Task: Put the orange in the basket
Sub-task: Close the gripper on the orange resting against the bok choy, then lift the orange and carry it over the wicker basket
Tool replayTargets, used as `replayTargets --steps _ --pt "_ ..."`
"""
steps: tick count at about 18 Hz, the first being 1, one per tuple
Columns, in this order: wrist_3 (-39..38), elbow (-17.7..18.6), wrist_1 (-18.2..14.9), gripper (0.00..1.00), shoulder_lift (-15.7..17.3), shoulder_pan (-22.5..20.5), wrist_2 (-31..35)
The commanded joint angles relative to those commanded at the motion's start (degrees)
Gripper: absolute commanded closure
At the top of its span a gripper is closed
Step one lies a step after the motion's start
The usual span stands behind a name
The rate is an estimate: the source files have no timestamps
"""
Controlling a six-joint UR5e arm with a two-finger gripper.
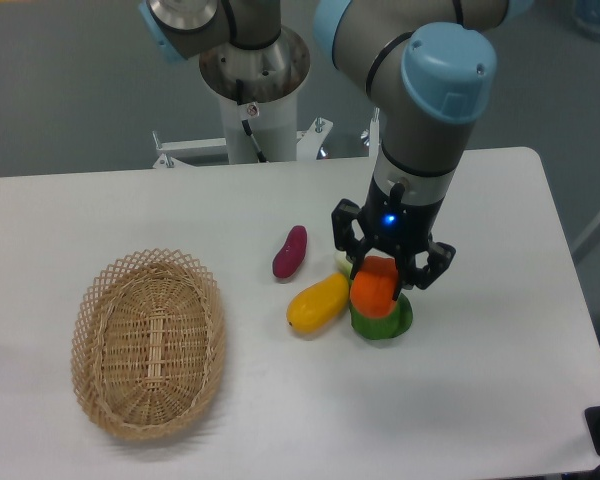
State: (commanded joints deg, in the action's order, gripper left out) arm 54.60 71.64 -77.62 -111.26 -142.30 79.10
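The orange is a bright orange-red fruit right of the table's middle, held in the air above a green vegetable. My gripper comes straight down over the orange, with its black fingers on either side of it and closed around it. The orange is lifted high above the green vegetable. The basket is an oval tan wicker basket with a lacy rim at the front left of the table, far to the left of the gripper, with nothing in it.
An elongated yellow-orange fruit lies just left of the orange. A small purple-red vegetable lies further left and back. A pale item peeks out behind the gripper. The robot's base stands at the table's back edge.
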Motion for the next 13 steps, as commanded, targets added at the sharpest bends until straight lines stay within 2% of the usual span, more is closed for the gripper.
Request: replayTargets --steps 2,5,9,13 --pt "-4.65 -0.01 3.24 0.49 -1.15 1.4 0.09" --pt "-10.72 0.6 6.16 0.49 -1.59 3.08 0.0" --pt "-25.23 2.71 10.46 0.49 -1.51 9.4 0.0" --pt "-26.92 7.18 11.35 0.49 -1.33 14.93 0.0"
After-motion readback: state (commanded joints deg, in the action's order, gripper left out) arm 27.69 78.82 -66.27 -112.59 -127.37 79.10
